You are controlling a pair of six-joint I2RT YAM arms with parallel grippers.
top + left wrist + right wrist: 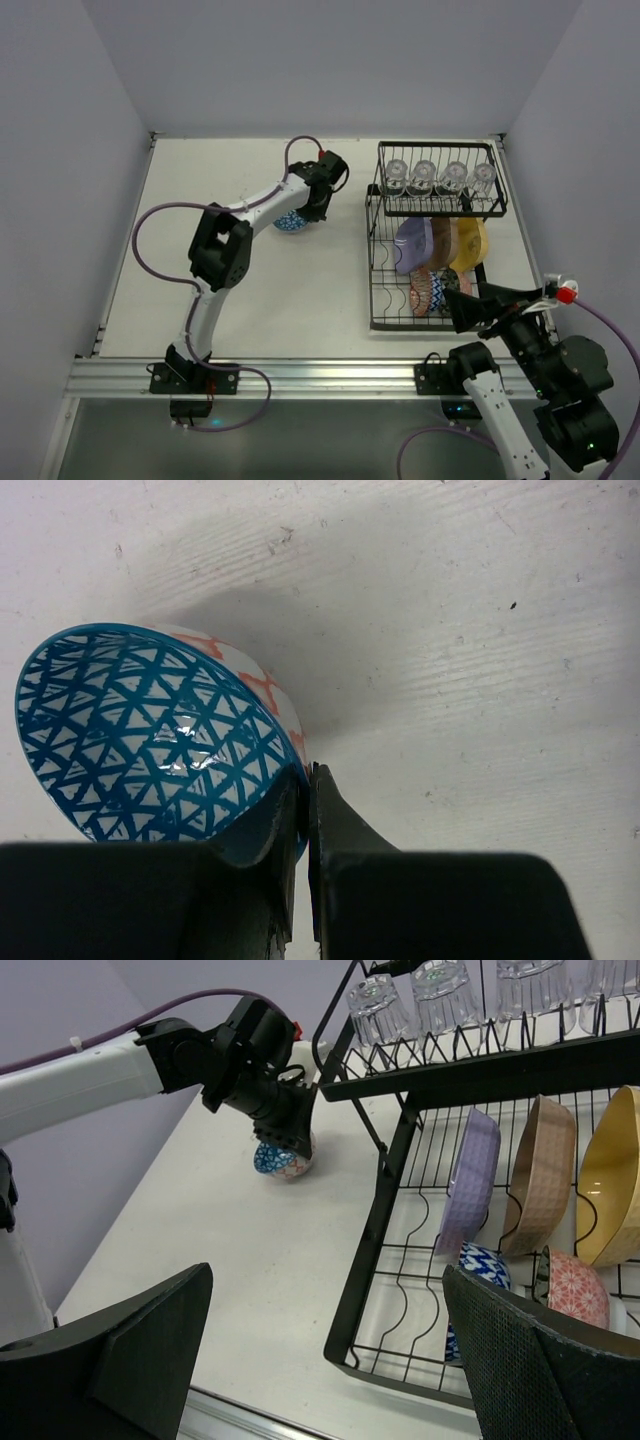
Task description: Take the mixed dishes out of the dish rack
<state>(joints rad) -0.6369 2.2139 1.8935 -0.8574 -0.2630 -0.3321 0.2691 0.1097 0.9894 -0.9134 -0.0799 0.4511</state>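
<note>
My left gripper [308,208] [305,776] is shut on the rim of a small bowl [291,222] [150,740], blue-latticed inside and orange-patterned outside. The bowl is tilted, low over the table, left of the dish rack [374,270] [378,1245]. Several clear glasses [440,177] [440,995] stand upside down on the rack's upper shelf. Below stand a lavender bowl [410,245] [468,1175], a brown bowl [545,1170] and a yellow bowl [610,1180]. A blue-and-white bowl [480,1263] and a pink bowl [578,1285] lie in front of them. My right gripper [462,308] [328,1275] is open and empty at the rack's near corner.
The white table [290,300] ends at a metal rail [320,375] along the near edge. Grey walls close in the left, back and right sides. The left arm's purple cable [150,215] loops over the table's left part.
</note>
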